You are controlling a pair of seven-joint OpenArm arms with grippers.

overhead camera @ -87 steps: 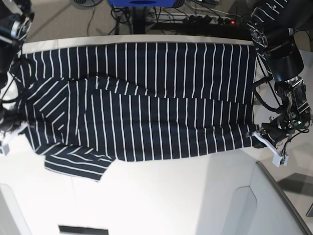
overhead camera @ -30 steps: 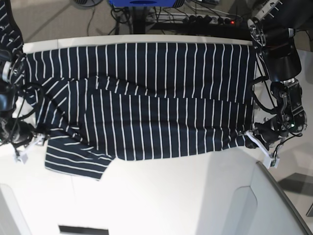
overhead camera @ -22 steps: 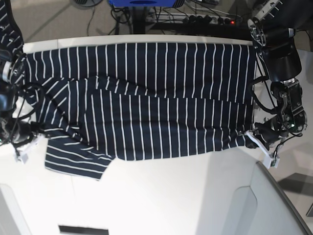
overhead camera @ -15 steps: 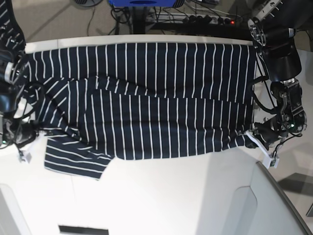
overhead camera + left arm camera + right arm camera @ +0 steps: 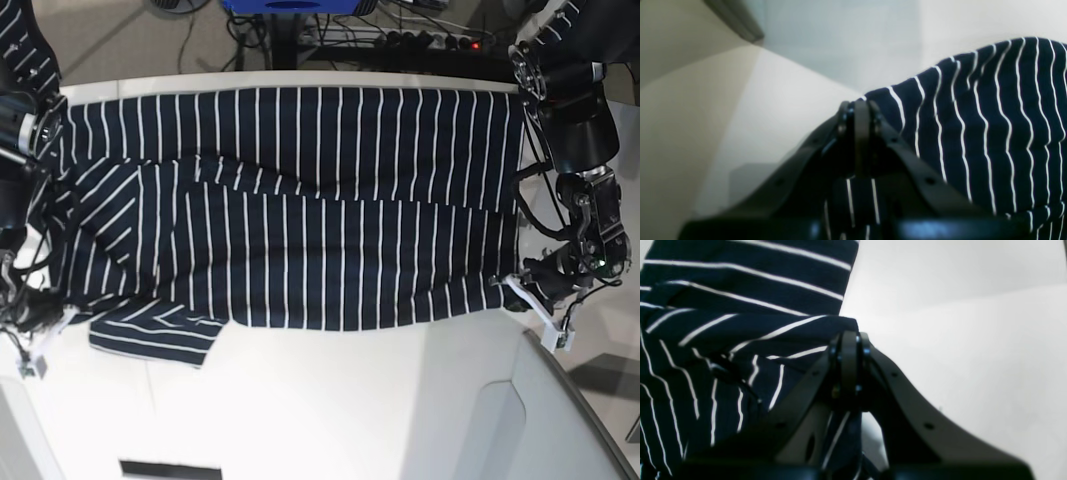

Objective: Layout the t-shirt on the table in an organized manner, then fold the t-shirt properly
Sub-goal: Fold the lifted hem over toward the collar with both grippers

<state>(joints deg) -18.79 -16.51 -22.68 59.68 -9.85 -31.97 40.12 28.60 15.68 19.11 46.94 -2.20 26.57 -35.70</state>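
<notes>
Left wrist view: the left gripper [image 5: 858,113] is closed, fingertips pressed together on a corner of the t-shirt [image 5: 987,133]. Striped fabric shows between the fingers behind the tips; the rest of the cloth extends to the right of the tool. The white table [image 5: 780,110] lies ahead and to the left of the tips.

Right wrist view: the right gripper [image 5: 848,350] is closed, pinching an edge of the t-shirt [image 5: 723,340]. Bunched fabric lies to the left of the tool; bare table [image 5: 957,340] lies ahead and to the right.

Base view: the t-shirt [image 5: 300,210] is spread across the table [image 5: 340,410] between the two tools. The left gripper [image 5: 515,290] holds the corner at one end, the right gripper [image 5: 50,322] the edge at the opposite end
</notes>
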